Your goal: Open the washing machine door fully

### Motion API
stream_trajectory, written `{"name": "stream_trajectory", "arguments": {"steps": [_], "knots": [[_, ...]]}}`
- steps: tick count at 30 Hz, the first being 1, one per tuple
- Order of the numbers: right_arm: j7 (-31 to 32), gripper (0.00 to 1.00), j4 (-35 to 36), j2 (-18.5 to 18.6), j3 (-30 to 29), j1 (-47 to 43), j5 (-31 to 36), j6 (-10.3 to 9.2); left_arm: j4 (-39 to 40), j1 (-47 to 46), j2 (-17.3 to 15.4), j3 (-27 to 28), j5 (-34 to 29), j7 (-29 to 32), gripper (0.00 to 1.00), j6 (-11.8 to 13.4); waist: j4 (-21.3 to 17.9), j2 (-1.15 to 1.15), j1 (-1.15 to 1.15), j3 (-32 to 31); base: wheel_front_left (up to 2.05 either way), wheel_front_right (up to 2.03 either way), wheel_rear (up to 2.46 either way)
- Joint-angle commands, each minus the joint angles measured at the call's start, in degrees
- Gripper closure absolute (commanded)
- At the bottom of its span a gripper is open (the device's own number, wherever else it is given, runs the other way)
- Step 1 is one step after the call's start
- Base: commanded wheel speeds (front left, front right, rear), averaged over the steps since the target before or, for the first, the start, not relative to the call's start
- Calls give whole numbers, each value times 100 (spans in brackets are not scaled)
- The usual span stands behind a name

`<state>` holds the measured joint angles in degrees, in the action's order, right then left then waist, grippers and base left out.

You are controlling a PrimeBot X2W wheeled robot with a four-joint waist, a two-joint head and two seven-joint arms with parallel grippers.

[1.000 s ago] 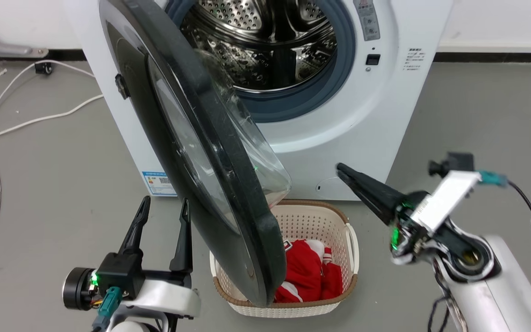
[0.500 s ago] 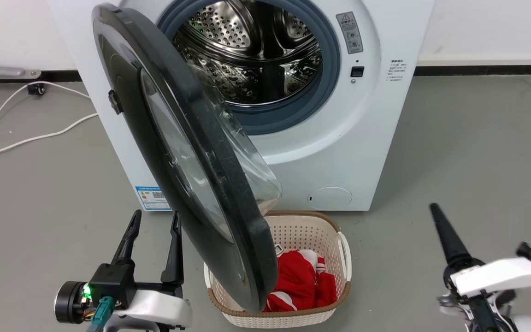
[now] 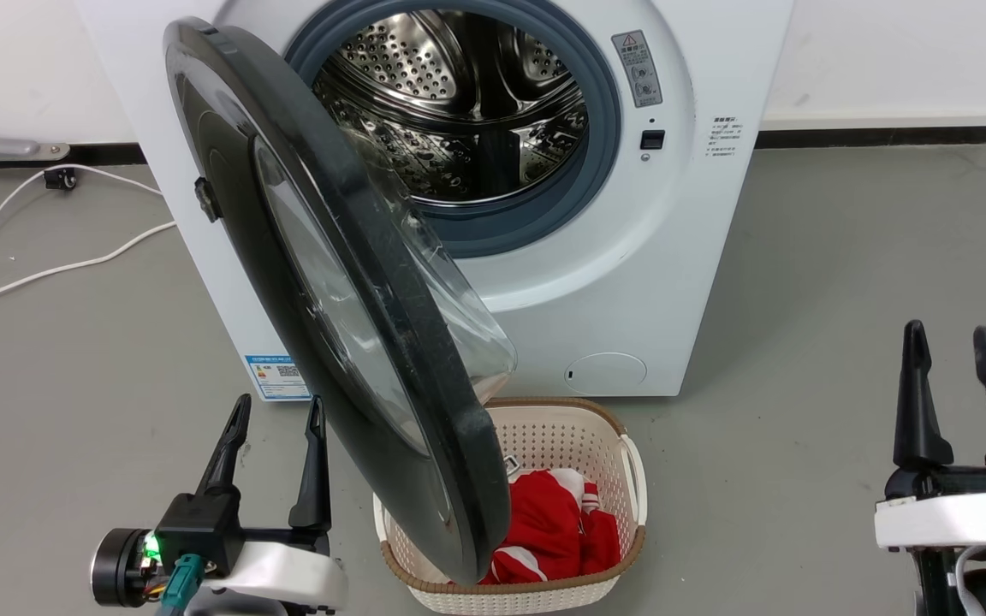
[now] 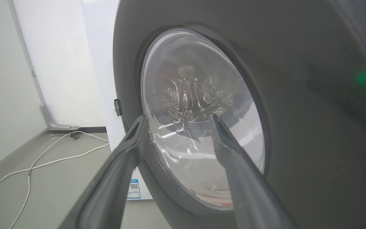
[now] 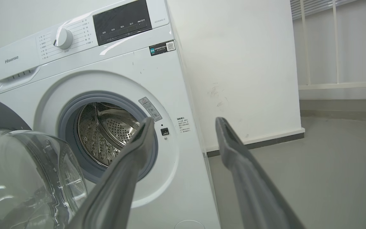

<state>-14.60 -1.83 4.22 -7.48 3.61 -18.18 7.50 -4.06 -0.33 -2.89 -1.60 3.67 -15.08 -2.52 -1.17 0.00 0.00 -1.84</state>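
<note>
A: Now, where do we log the washing machine door?
B: Centre-left, open off the washing machine, lower rim overlapping the basket. We note left gripper lower left, right gripper lower right, both spread, holding nothing.

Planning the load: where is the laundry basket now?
Head view, bottom centre: the laundry basket sits on the floor before the washing machine, partly under the open door.

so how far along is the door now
Done: the door is unlatched and swung out from the washing machine, baring the drum. In hand: nothing; the left gripper is open beside the door's outer face, the right gripper open, off to the side. Left: the door stands roughly halfway out, so it needs pushing further round.
</note>
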Motion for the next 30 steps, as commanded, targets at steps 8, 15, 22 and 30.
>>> {"name": "stream_trajectory", "arguments": {"steps": [8, 15, 22, 30], "knots": [[211, 0, 925, -141, 289, -577, 1697, -2, 31, -48, 3, 50, -80, -14, 0, -29, 14, 0, 0, 17, 0, 0, 0], [317, 0, 841, -142, 526, -949, 1480, -2, 45, -53, 3, 76, -101, -14, 0, -38, -2, 0, 0, 29, 0, 0, 0], [244, 0, 567, -142, 575, -891, 1250, -2, 52, -58, 3, 90, -133, -13, 0, -41, -27, 0, 0, 48, 0, 0, 0], [187, 0, 458, -143, 562, -801, 1226, -2, 56, -62, 3, 91, -151, -13, 0, -43, -36, 0, 0, 54, 0, 0, 0]]}}
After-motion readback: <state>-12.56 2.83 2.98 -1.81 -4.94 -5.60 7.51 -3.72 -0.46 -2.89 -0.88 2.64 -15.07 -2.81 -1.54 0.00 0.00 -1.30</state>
